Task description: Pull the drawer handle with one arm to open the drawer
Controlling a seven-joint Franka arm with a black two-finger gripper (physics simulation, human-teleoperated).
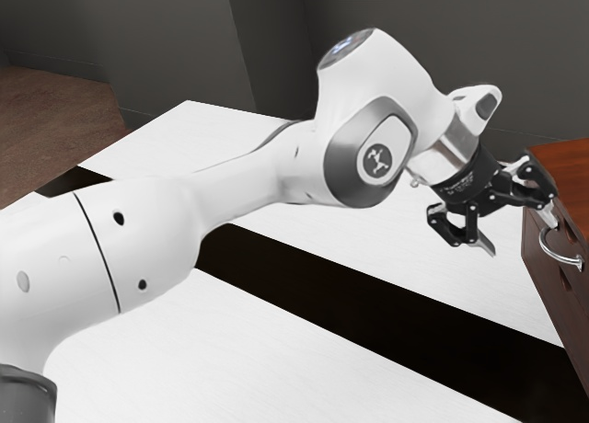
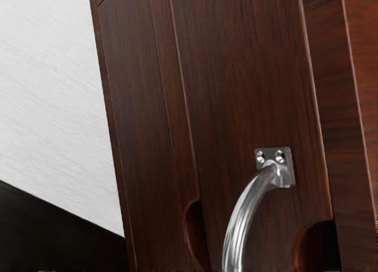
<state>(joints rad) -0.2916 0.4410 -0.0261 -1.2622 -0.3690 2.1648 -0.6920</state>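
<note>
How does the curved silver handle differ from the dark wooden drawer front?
The curved silver metal handle is shiny; the dark reddish wooden drawer front is grained. The handle is a bowed bar; the front is a flat panel. They meet at a small silver screwed plate.

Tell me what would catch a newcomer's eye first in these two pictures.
The big white arm sweeps across the exterior view from its lower left, ending in a black gripper that hangs open just short of the dark wooden drawer unit at that view's right edge. In the wrist view, the curved silver handle stands out against the drawer front.
</note>
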